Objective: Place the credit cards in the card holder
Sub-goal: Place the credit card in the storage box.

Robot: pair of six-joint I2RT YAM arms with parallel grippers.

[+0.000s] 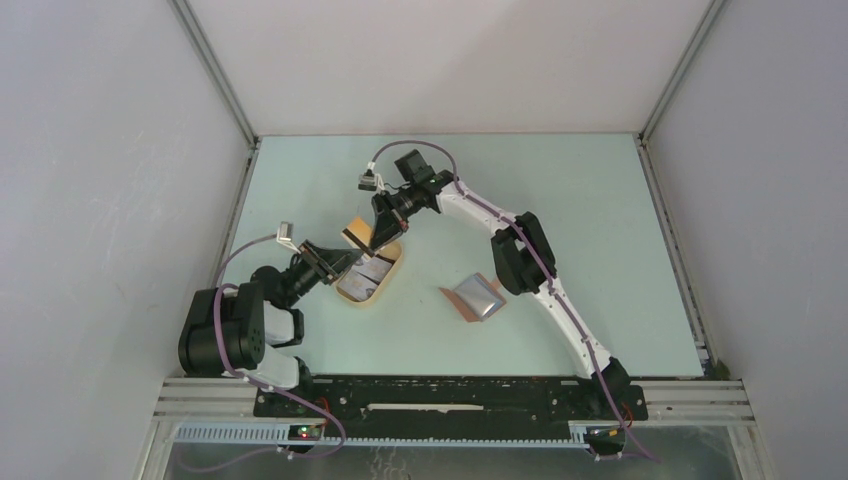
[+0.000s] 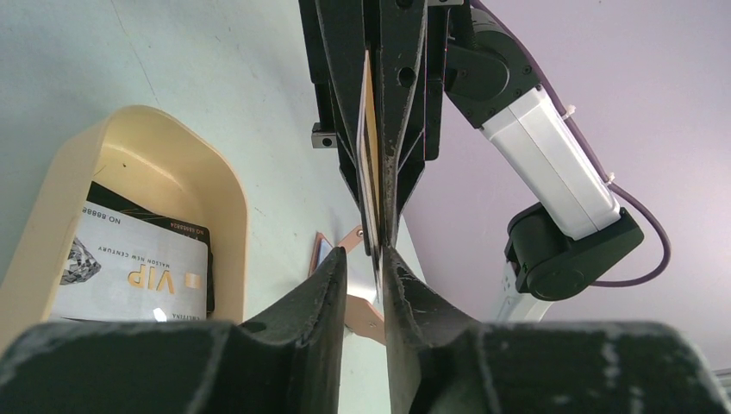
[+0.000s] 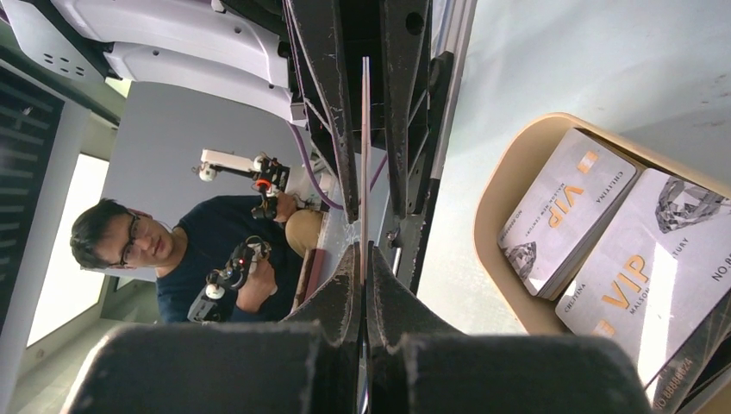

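My right gripper [image 1: 380, 230] is shut on an orange-yellow credit card [image 1: 355, 234] and holds it on edge above the table. The card shows edge-on in the right wrist view [image 3: 365, 129], pinched at my right gripper [image 3: 364, 250]. My left gripper [image 1: 345, 258] is open, one finger on each side of the card's free end [image 2: 369, 147], with a narrow gap at my left gripper [image 2: 364, 254]. The reddish-brown card holder [image 1: 477, 298] lies open on the table, also seen past my left fingers [image 2: 364, 317]. More cards [image 2: 129, 272] lie in the tray, also in the right wrist view [image 3: 560, 207].
The pale tan oval tray [image 1: 388, 283] sits just below both grippers, its rim in both wrist views [image 2: 233, 198] [image 3: 500, 198]. White enclosure walls stand on three sides. A person [image 3: 155, 250] sits beyond the table's near edge.
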